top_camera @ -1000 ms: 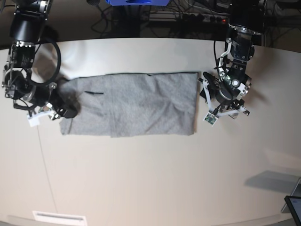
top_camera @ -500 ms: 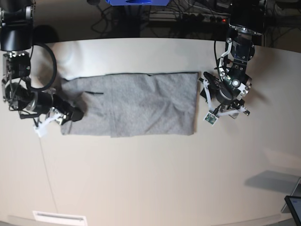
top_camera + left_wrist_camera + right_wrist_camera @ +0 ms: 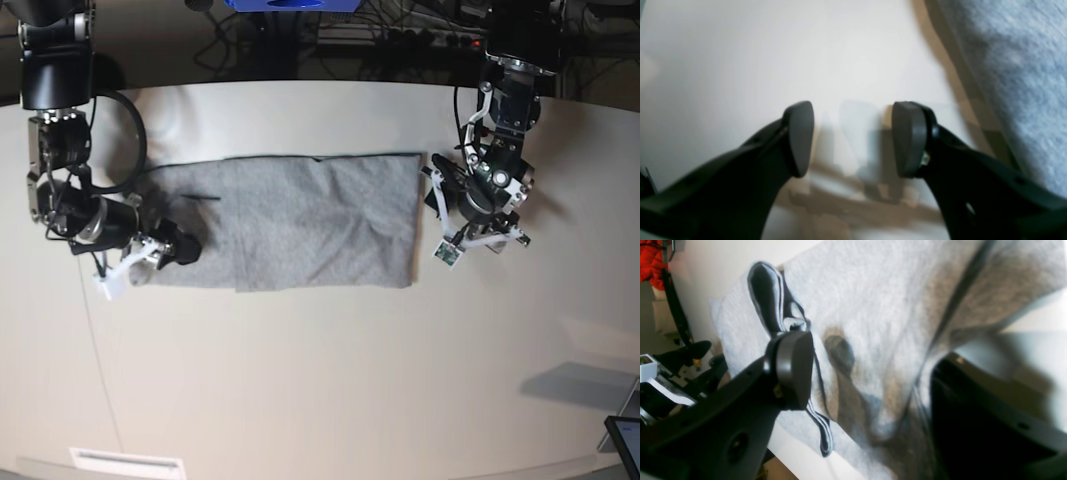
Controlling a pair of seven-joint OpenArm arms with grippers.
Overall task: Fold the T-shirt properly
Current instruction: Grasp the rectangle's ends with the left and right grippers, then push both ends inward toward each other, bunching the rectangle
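The light grey T-shirt (image 3: 300,220) lies flat on the table, folded into a long rectangle. Its dark collar trim (image 3: 773,306) shows in the right wrist view. My right gripper (image 3: 172,250) is at the shirt's left end, low over the cloth. Its jaws stand part open (image 3: 867,386), with the shirt's edge between them. One finger (image 3: 793,370) is above the cloth and the other is dark beside the edge. My left gripper (image 3: 475,205) is just off the shirt's right edge. It is open over bare table (image 3: 853,140), with the shirt (image 3: 1023,66) to one side.
The pale table (image 3: 320,380) reaches its front edge, where a white label (image 3: 125,462) sits at the left. A dark tablet corner (image 3: 625,440) is at the front right. Cables and a blue object (image 3: 290,5) lie behind the table's far edge.
My right gripper has moved rightwards farther in over the shirt's left end. The left arm has not moved. The shirt lies as before.
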